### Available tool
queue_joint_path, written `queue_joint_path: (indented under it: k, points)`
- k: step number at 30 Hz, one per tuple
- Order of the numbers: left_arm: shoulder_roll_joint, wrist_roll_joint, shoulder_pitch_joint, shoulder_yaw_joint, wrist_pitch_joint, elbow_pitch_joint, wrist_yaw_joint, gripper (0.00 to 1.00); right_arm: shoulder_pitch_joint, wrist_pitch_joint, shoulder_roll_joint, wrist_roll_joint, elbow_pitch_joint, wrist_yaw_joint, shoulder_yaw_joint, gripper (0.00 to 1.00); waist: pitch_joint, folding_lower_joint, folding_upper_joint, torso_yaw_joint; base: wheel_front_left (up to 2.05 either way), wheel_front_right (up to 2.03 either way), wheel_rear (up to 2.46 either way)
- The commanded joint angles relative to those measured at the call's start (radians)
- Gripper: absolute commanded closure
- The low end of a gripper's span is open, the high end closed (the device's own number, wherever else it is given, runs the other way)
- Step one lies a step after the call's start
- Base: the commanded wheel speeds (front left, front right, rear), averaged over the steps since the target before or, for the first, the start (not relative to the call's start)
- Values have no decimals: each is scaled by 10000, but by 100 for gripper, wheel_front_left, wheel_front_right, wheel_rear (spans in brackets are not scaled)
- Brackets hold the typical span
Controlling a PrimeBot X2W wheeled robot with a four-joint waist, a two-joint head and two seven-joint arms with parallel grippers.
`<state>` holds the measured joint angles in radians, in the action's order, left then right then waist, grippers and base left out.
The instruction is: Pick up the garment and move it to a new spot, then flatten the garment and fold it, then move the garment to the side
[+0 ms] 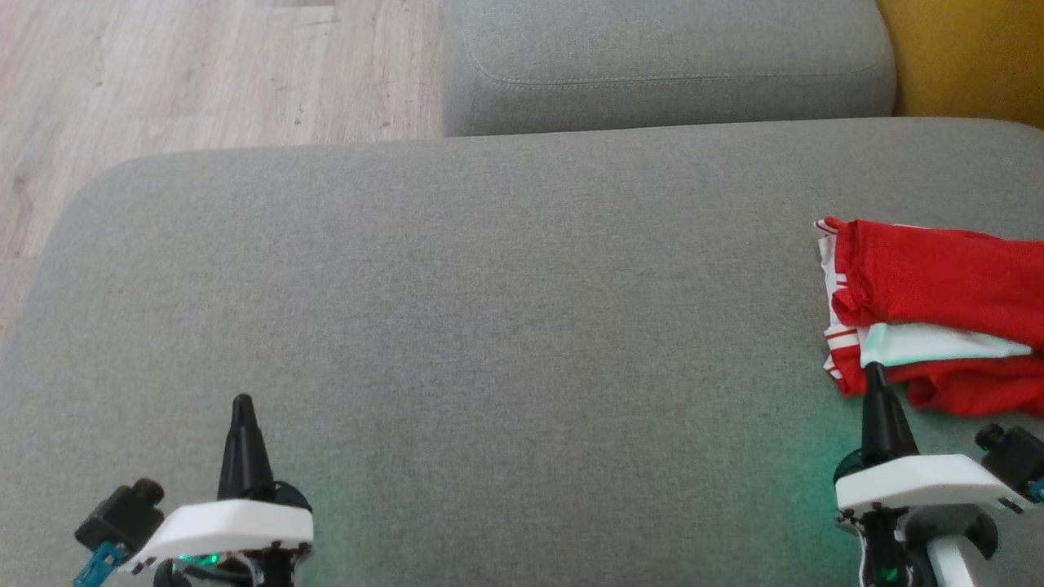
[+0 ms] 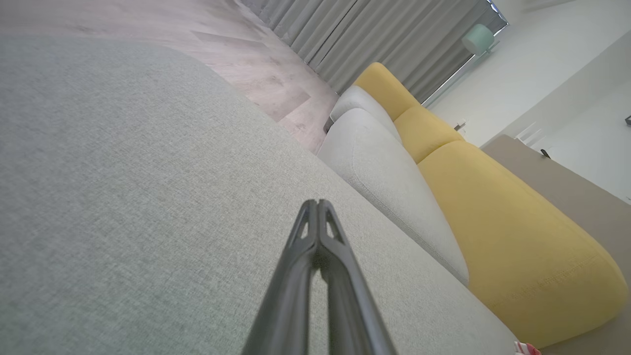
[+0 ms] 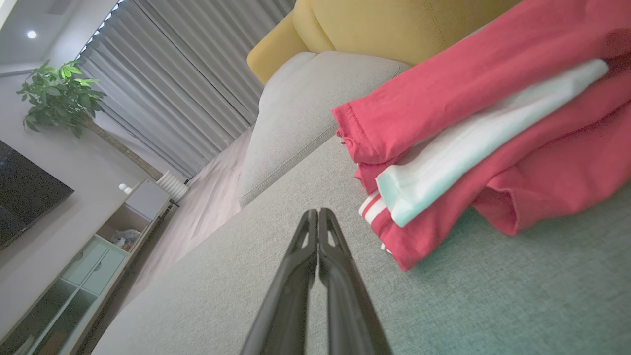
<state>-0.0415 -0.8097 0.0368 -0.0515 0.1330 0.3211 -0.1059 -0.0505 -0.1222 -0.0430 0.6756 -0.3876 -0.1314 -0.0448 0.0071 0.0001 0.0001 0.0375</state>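
A red garment [image 1: 938, 285] with white bands lies folded at the right edge of the grey sofa seat [image 1: 489, 326]; the right wrist view shows the garment [image 3: 473, 118] in stacked layers. My right gripper [image 1: 875, 371] is shut with nothing in it, its tip just short of the garment's near left corner; its fingers meet at the tip [image 3: 315, 213] beside the striped hem. My left gripper [image 1: 242, 402] hovers over the seat's near left, shut and holding nothing, tips together [image 2: 315, 203]. A scrap of the garment [image 2: 526, 348] peeks in at the bottom right of the left wrist view.
A smaller grey cushion [image 1: 669, 65] adjoins the seat's far edge, with a yellow sofa part [image 1: 971, 49] at the far right. Wooden floor [image 1: 204, 73] lies beyond the seat's left and far-left edges. A cabinet [image 3: 88, 266] and a plant [image 3: 59, 93] stand across the room.
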Motion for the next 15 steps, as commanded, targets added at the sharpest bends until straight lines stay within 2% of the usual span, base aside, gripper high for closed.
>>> queue_joint_path:
  k: [1, 15]
  points:
    - [-35, -248, 537, 254, -84, -350, -67, 100, -457, 95, -33, 321, 415, 3, 8, 100, -1, -1, -1, -6, 0, 0, 0]
    - [-44, -1593, 568, 498, -498, -420, -98, 100, -478, 488, -40, 1886, 591, 3, -113, 100, -8, -1, -1, -70, 0, 0, 0]
